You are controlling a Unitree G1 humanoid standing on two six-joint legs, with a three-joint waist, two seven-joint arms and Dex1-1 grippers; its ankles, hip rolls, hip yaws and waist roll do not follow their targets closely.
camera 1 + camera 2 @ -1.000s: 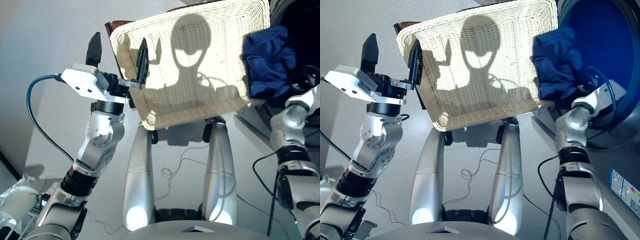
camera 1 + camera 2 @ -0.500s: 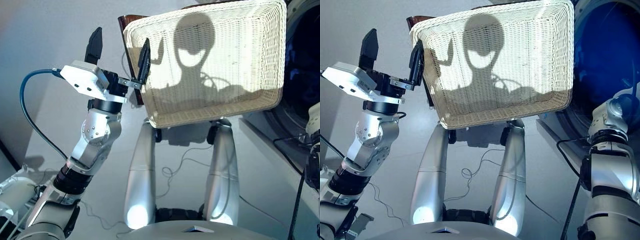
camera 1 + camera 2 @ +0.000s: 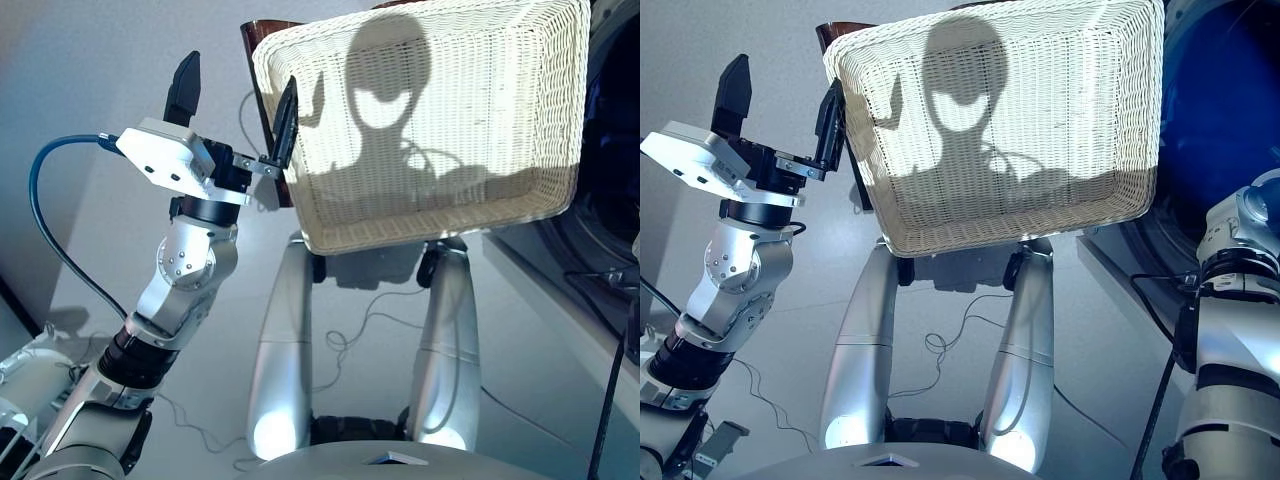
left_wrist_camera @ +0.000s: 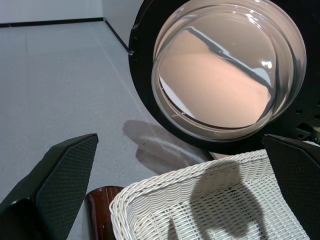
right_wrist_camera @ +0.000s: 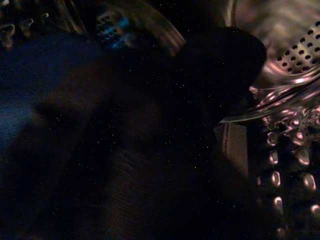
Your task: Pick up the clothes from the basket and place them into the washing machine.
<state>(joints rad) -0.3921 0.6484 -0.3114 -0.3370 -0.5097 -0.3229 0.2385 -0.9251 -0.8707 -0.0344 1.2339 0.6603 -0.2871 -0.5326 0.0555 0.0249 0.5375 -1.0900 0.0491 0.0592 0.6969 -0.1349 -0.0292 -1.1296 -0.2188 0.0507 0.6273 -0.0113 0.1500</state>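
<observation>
Left gripper [image 3: 232, 112] released, fingers spread, upper left of frame beside the basket [image 3: 520, 150] rim. Basket top centre, nothing in it. Right arm reaches into the washer [image 3: 1230, 110] at right edge; its grip state can't be told. Navy cloth [image 5: 45, 100] inside the drum [image 5: 285, 145].

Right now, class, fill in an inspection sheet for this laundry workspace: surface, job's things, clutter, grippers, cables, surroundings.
Surface: pale grey floor, bare where seen.
Job's things: basket holds no clothes; washing machine on the robot's right, dark blue showing in its mouth; its glass door stands open behind the basket; dark cloth fills the right wrist view inside the drum.
Clutter: nothing seen.
Grippers: left gripper open, empty, beside the basket's rim; right gripper out of sight in the drum.
Cables: blue cable at the left wrist; thin wires on the floor.
Surroundings: dark wooden piece under the basket's corner.
</observation>
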